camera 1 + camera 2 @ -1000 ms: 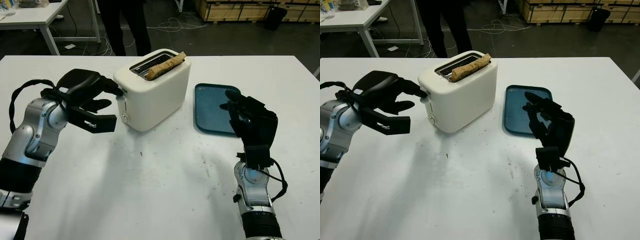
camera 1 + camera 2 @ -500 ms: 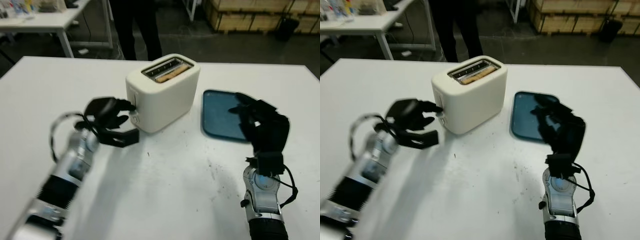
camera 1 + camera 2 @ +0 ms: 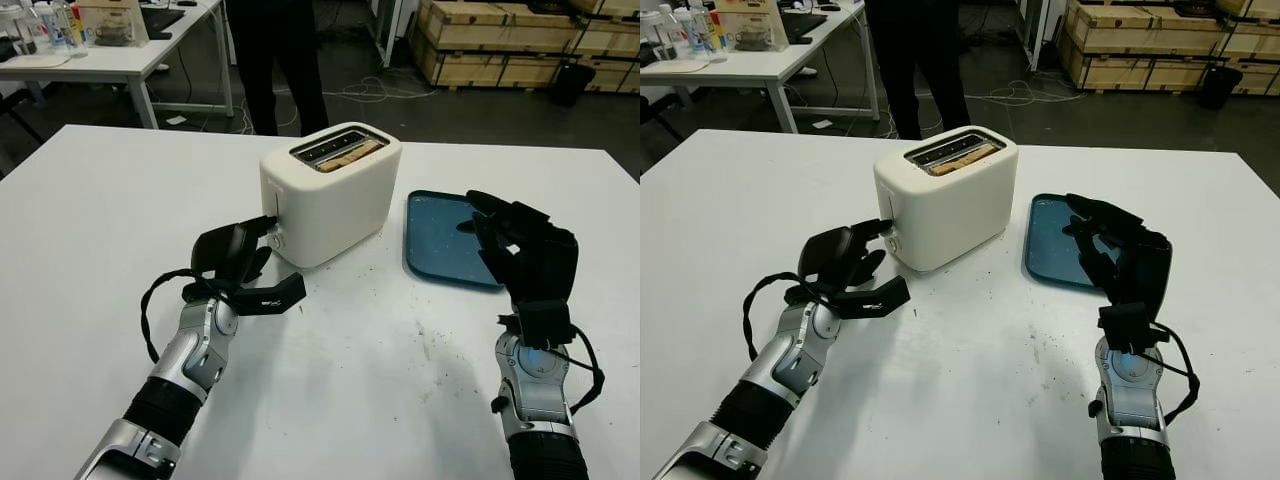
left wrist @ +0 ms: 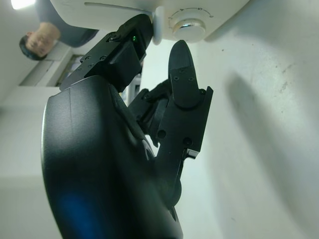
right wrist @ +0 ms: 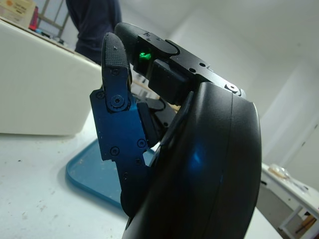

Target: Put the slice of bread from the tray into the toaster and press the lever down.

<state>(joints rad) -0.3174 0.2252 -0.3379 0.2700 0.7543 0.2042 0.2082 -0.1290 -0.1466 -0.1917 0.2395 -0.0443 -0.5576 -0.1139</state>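
The brown slice of bread (image 3: 345, 154) is being held low in one slot of the glossy cream toaster (image 3: 330, 195), beyond the left hand (image 3: 236, 262), whose curled black fingers (image 4: 130, 42) are being pressed against the pale lever (image 4: 159, 24) beside the round dial (image 4: 190, 23). The lever's slot is visible above those fingers. The right hand (image 3: 1118, 252) is being kept open above the blue rectangular tray (image 3: 434, 242).

Left hand (image 3: 240, 262) low, fingers curled — right hand (image 3: 520, 250) raised, empty.
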